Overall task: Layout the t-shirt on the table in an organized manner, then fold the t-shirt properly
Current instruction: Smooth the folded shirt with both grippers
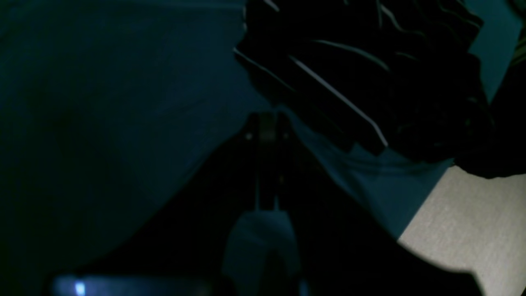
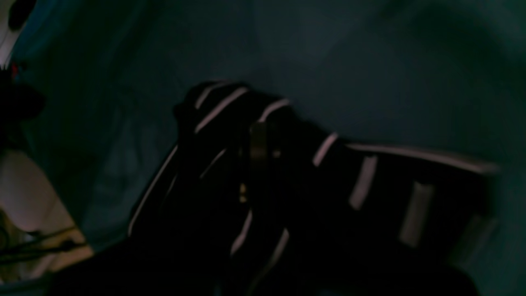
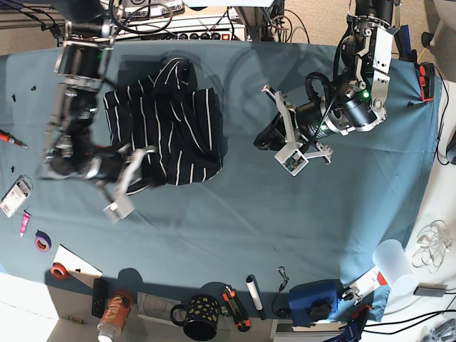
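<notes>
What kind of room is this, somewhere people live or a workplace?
Most likely a robotics lab or workshop. Two robot arms reach over a cloth-covered table holding a striped t-shirt, with tape rolls, a mug and cables around the edges.

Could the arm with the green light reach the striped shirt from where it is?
Probably yes: bare table lies between the left claw and the t-shirt, with nothing in the way. That claw is shut and holds nothing.
</notes>
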